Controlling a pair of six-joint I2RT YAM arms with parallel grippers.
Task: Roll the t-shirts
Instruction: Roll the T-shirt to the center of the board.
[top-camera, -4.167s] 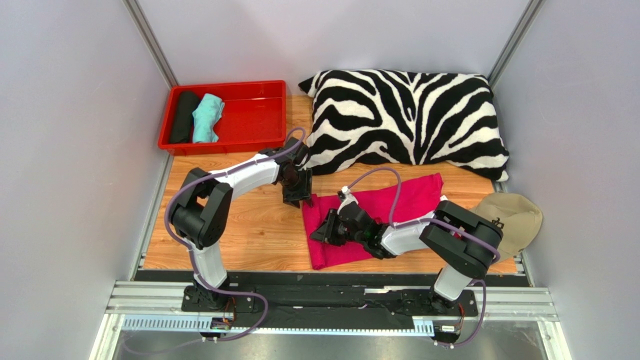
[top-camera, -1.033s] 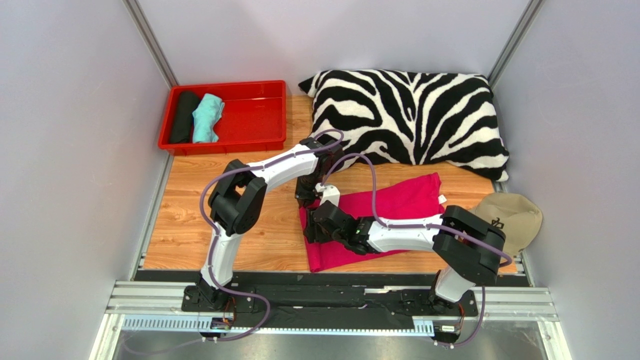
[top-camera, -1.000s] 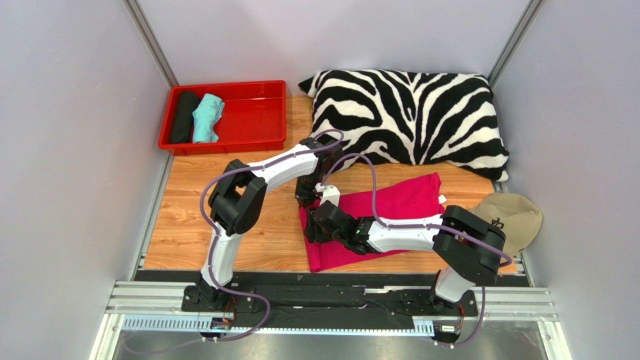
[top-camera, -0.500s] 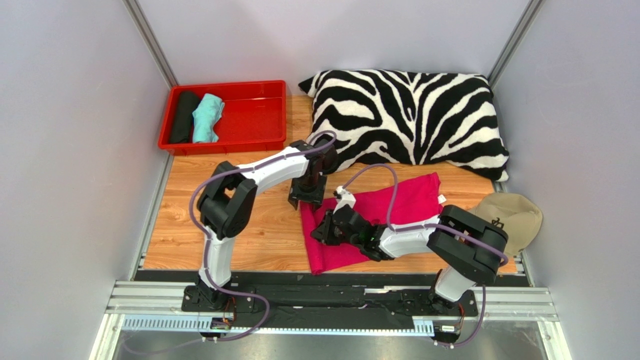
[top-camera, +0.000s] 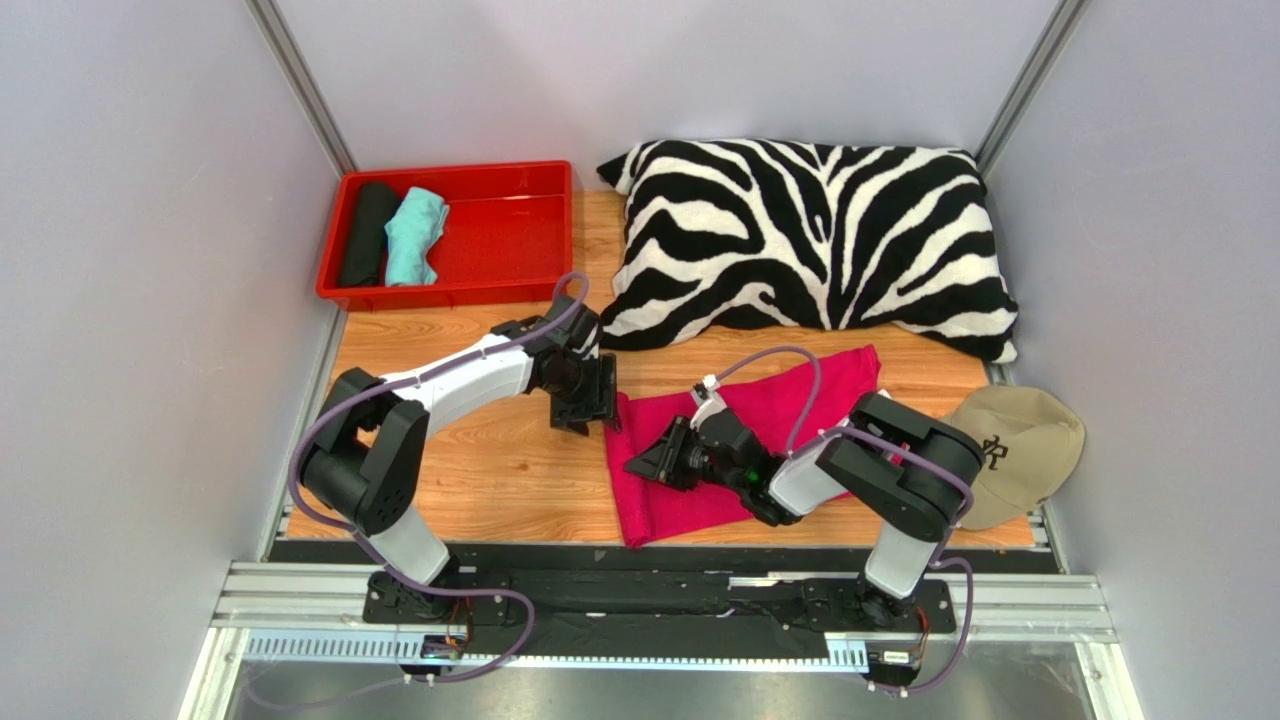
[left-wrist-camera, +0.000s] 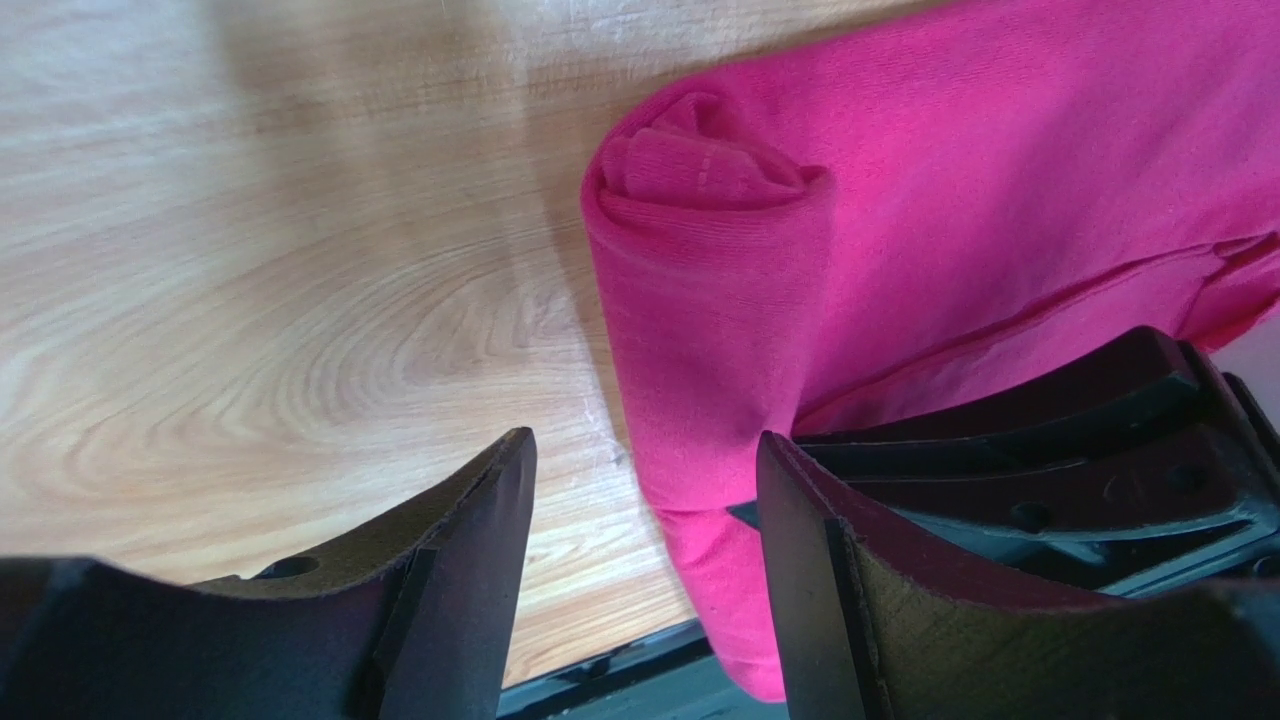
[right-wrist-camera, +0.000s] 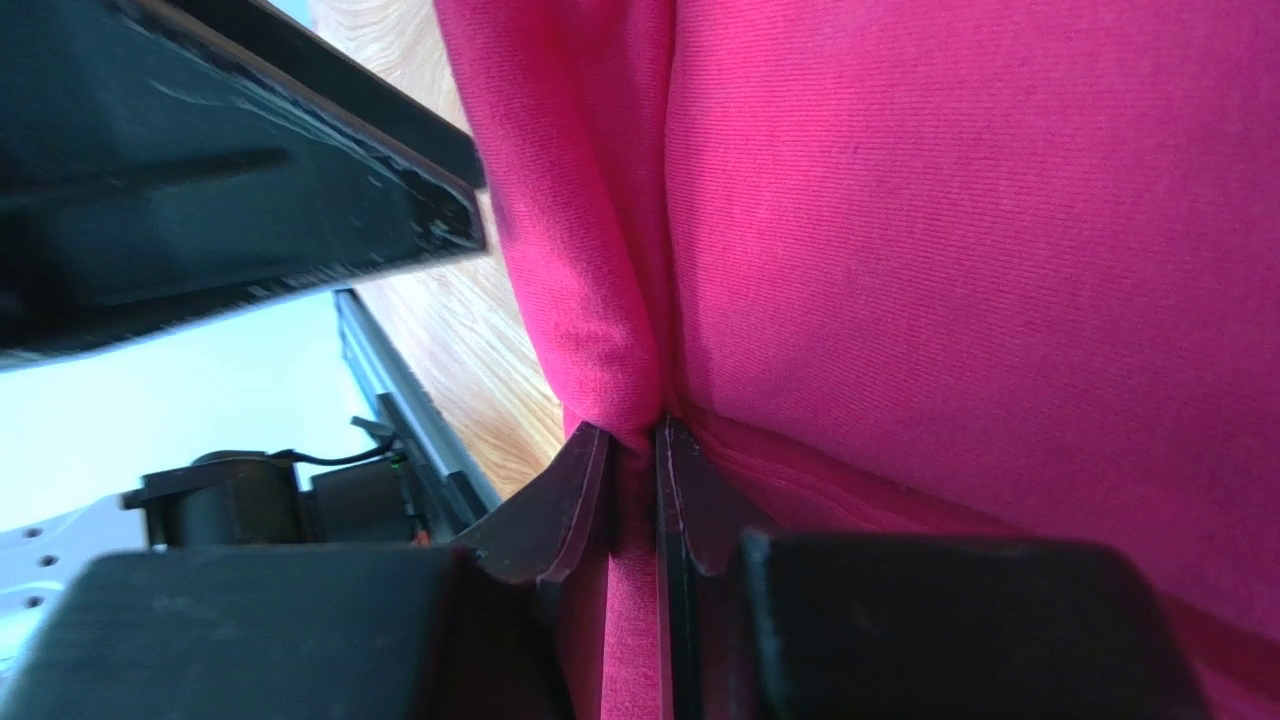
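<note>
Top external view: pink t-shirt (top-camera: 804, 393) lies toward the worktop's (top-camera: 451, 468) near edge, its left end rolled. Right gripper (top-camera: 655, 462), nearly closed, pinches that rolled fold; left gripper (top-camera: 583, 411) gapes empty just beside it. For a tight roll, both ends should probably turn together.

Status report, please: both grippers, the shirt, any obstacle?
Left gripper open, empty. Right gripper shut on pink t-shirt, one edge rolled. Nothing else lies on it.

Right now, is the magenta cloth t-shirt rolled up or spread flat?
Partly rolled: the bright magenta cloth t-shirt has a rolled tube along one edge, seen from the left wrist; the rest lies flat.
</note>
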